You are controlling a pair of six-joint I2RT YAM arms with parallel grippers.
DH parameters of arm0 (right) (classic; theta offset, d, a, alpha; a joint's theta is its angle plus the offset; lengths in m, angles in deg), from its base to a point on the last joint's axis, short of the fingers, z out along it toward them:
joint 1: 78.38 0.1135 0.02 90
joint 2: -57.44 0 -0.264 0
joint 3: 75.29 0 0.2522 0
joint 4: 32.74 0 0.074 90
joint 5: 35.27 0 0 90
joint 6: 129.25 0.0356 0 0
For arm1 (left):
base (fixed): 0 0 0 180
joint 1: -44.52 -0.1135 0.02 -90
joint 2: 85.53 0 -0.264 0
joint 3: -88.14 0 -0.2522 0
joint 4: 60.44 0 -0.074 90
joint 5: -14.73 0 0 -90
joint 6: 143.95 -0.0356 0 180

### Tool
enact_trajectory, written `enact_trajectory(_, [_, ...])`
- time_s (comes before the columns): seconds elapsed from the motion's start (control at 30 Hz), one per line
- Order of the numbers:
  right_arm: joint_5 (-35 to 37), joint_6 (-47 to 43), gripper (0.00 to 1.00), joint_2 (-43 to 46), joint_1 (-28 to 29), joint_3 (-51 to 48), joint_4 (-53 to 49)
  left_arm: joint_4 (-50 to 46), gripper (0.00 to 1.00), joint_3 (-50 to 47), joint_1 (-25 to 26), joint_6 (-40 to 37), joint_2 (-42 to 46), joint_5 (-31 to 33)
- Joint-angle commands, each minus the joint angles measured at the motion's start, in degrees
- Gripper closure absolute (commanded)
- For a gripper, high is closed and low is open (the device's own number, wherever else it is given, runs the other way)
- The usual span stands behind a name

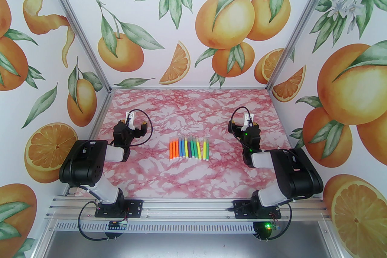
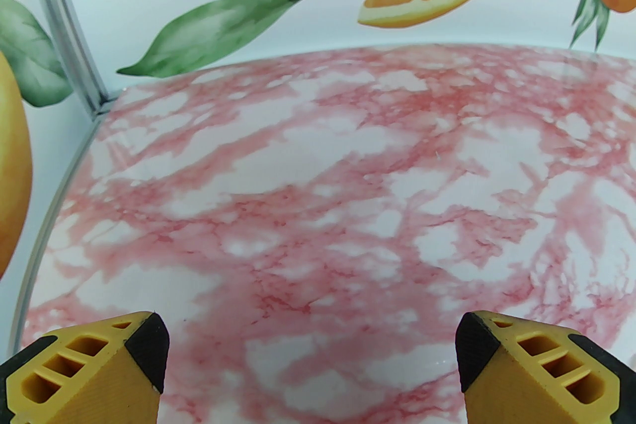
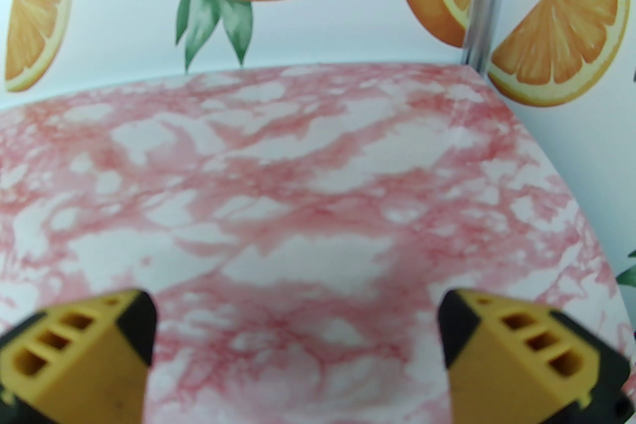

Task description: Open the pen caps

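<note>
A row of short thin markers [image 1: 189,148] lies side by side at the middle of the pink marble table [image 1: 193,184]: orange, blue, yellow, purple and green. The pen caps [image 1: 186,140] sit on their far ends, each on its pen; small white plugs mark the near ends. My left gripper [image 1: 133,123] hovers left of the row, well apart from it, and in the left wrist view the left gripper [image 2: 310,362] is open over bare marble. My right gripper [image 1: 245,123] stands to the right of the row; the right gripper [image 3: 298,342] is open too, nothing between its fingers.
Walls printed with oranges close the table on the left, back and right, with metal posts [image 1: 276,75] at the far corners. Both arm bases are bolted to the aluminium rail [image 1: 187,210] at the near edge. Bare marble lies between each gripper and the markers.
</note>
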Motion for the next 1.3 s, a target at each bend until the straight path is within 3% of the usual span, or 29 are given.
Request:
enact_trajectory(0.0, [0.9, -0.3, 0.00, -0.2, 0.1, 0.8, 0.1, 1.7, 0.00, 0.9, 0.1, -0.5, 0.9, 0.1])
enact_trajectory(0.23, [1.0, -0.6, 0.00, 0.6, 0.5, 1.5, -1.7, 1.5, 0.00, 0.9, 0.2, -0.5, 1.4, 0.1])
enact_trajectory(0.33, [2.7, -0.8, 0.00, 3.1, 1.1, 3.1, -6.6, -6.0, 0.00, 3.5, 0.2, -0.3, 4.1, 0.8])
enact_trajectory(0.53, [7.8, -1.3, 0.00, 11.4, 4.0, 7.5, -21.5, -15.6, 0.00, 5.5, 1.2, 0.5, 11.4, 5.9])
enact_trajectory(0.8, [10.9, 3.3, 0.05, 17.2, 11.7, 21.0, -55.4, -31.9, 0.00, 10.8, 7.2, 2.3, 23.6, 10.6])
enact_trajectory(1.0, [6.6, 9.0, 0.10, 18.1, 16.6, 26.6, -71.6, -44.9, 0.00, 16.0, 11.8, 3.5, 28.4, 10.0])
enact_trajectory(1.1, [2.2, 12.2, 0.14, 17.4, 18.7, 28.2, -76.9, -48.4, 0.00, 16.6, 12.3, 4.6, 30.7, 7.9])
enact_trajectory(1.27, [1.2, 16.8, 0.22, 14.2, 23.9, 29.7, -82.6, -52.8, 0.00, 17.3, 12.4, 8.4, 33.3, 4.2])
